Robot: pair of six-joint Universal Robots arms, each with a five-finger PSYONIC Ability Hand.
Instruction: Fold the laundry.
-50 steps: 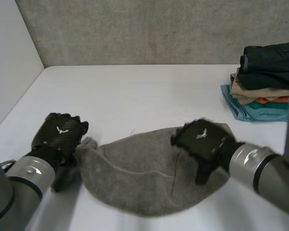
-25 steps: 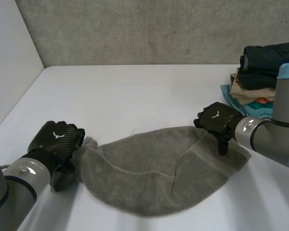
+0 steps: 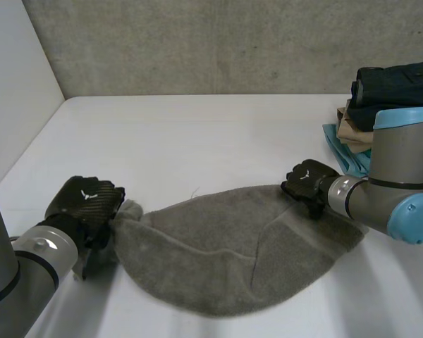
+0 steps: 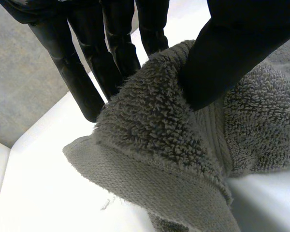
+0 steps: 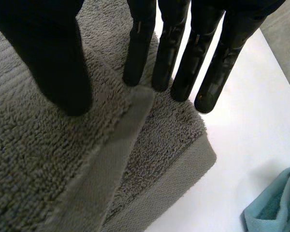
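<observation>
A grey towel (image 3: 218, 246) lies rumpled and partly doubled over on the white table (image 3: 197, 134). My left hand (image 3: 84, 204) is at the towel's left corner and shut on it. In the left wrist view the thumb (image 4: 222, 63) presses the bunched corner (image 4: 150, 125) against the fingers (image 4: 82, 72) behind it. My right hand (image 3: 307, 179) is at the towel's right corner. In the right wrist view its straight fingers (image 5: 174, 53) touch the hem of the upper layer (image 5: 38, 145) and its thumb (image 5: 58, 63) rests on top, with the cloth lying flat.
A stack of folded clothes (image 3: 388, 116) stands at the table's right edge, just behind my right arm; its teal bottom piece (image 5: 275, 203) lies close to the towel's corner. A white wall (image 3: 14, 84) borders the table on the left.
My right hand has moved from the towel's right side out to its corner and drawn its thumb in. My left hand has closed on the left corner.
</observation>
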